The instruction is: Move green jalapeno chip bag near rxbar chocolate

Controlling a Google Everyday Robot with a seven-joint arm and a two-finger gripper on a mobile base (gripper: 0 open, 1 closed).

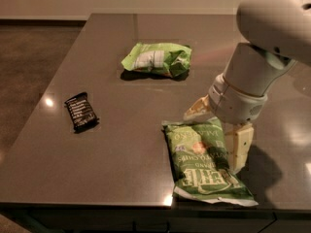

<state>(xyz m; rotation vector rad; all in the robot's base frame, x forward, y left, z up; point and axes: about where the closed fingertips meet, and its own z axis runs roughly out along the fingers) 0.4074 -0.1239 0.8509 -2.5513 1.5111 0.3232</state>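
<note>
The green jalapeno chip bag [201,164] lies flat near the table's front edge, right of centre, with its white lettering facing the front. The rxbar chocolate [80,111] is a small black wrapper lying at the left side of the table, well apart from the bag. My gripper [217,129] hangs from the white arm [272,38] over the bag's upper right part. It is open, with one finger [196,109] at the bag's top edge and the other finger [238,147] along its right side. The bag lies on the table, not held.
A smaller lumpy green bag with a white striped label [157,59] lies at the back middle of the dark grey table [121,154]. The table's front edge runs just below the chip bag. The floor lies to the left.
</note>
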